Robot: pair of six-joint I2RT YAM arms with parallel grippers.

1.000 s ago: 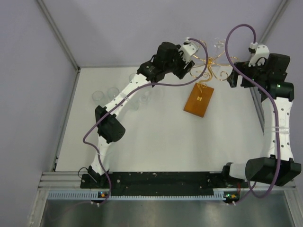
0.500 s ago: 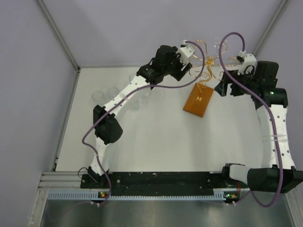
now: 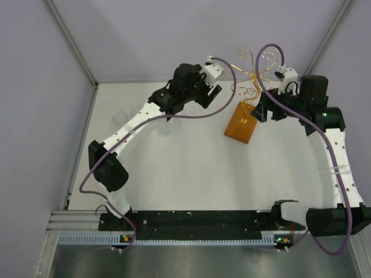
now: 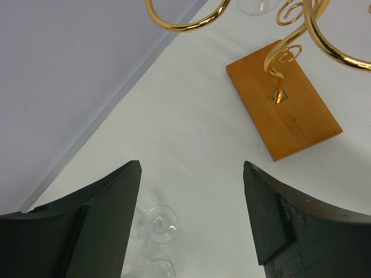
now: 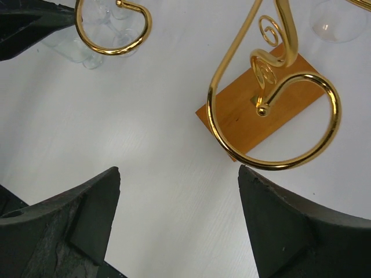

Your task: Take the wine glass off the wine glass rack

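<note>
The wine glass rack is a gold wire stand (image 3: 253, 75) with curled arms on an orange-brown wooden base (image 3: 240, 123). A clear wine glass (image 3: 268, 56) hangs on its far side. It shows at the top edge of the left wrist view (image 4: 258, 6) and at the top right of the right wrist view (image 5: 339, 23). My left gripper (image 3: 214, 92) is open and empty, left of the rack, above the table (image 4: 191, 165). My right gripper (image 3: 261, 111) is open and empty, just right of the base, under a gold scroll (image 5: 179, 169).
Several clear glasses stand on the table at the back left (image 3: 138, 113); two show between the left fingers (image 4: 162, 223) and some at the top left of the right wrist view (image 5: 98, 40). Grey walls close in the back and sides.
My left arm has drawn back to the left, away from the rack. My right arm has moved left and down toward the rack's base.
</note>
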